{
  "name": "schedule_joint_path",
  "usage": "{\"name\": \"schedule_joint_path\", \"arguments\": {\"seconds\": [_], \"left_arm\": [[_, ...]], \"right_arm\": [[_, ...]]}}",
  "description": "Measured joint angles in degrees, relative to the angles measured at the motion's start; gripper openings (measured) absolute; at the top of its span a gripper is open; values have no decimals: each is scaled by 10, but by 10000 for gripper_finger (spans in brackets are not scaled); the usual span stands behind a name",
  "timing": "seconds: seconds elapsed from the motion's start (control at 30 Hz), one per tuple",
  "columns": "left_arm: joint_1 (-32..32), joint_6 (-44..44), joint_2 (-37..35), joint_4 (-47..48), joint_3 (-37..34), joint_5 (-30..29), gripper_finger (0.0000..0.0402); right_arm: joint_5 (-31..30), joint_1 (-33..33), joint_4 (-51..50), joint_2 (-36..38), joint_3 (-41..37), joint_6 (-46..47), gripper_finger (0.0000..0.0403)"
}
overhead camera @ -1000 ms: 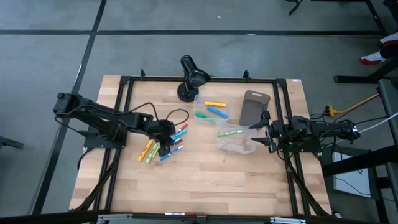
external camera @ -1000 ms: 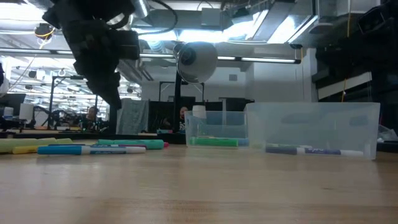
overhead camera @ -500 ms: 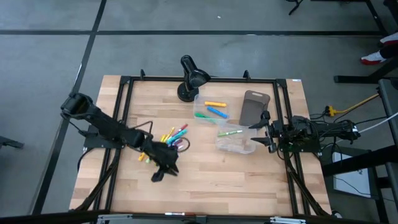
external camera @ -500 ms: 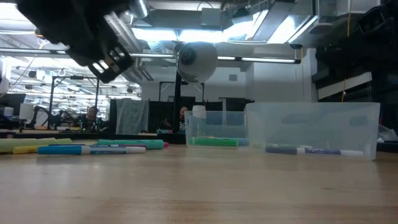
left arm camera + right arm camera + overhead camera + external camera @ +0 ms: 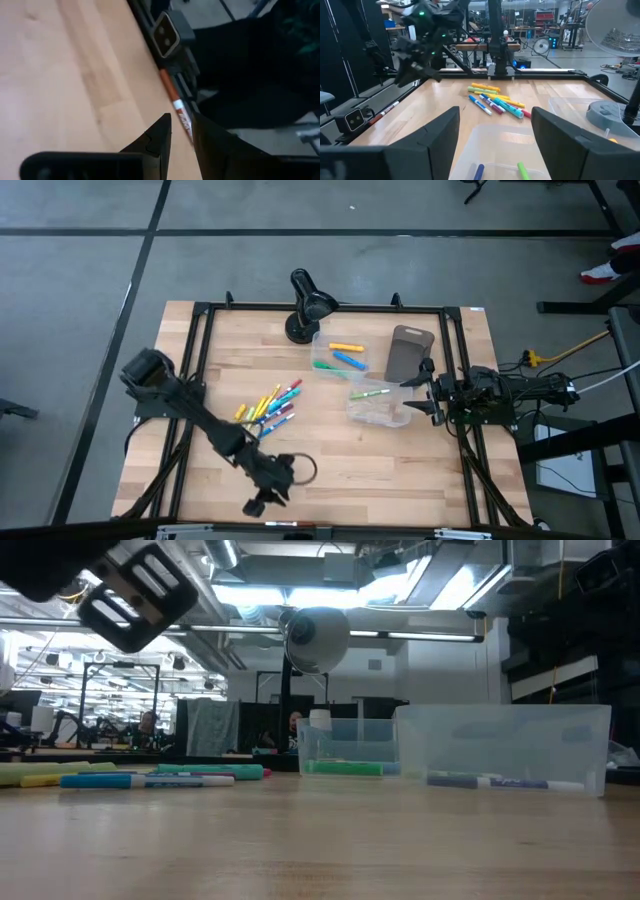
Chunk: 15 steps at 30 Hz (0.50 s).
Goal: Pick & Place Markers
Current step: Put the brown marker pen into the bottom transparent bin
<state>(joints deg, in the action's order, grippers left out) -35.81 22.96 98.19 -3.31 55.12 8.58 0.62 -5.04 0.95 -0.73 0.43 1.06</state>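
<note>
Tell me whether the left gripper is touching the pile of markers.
Apart. The high view shows the left gripper near the table's front edge, with bare wood between it and the pile of markers.

High view: overhead, straight down, far enough to take in whole worktop (image 5: 340, 450), both arms and floor around.

Low view: at worktop-surface height, level across wood toward room behind; clear bins (image 5: 500, 750) and markers (image 5: 150, 778) seen side-on, desk lamp (image 5: 318, 638) behind.

Left wrist view: v. close to worktop near its front edge, angled down past own dark fingers (image 5: 159, 140) onto wood, frame rail and one marker on the rail (image 5: 176, 102).

Right wrist view: low and oblique across worktop from right side, facing left arm (image 5: 422, 42).

Shared: marker pile appears in high, low and right wrist views; bins in high, low and right wrist views.
</note>
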Motion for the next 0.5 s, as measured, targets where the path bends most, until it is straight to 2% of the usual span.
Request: {"name": "schedule_joint_path", "arguments": {"seconds": [0.23,0.5], "left_arm": [[-38,25,60,7,75,34,72],[-76,57,110,4,104,24,72]], "right_arm": [[0,0,0,0,0,0,244],[0,0,0,0,0,0,244]]}}
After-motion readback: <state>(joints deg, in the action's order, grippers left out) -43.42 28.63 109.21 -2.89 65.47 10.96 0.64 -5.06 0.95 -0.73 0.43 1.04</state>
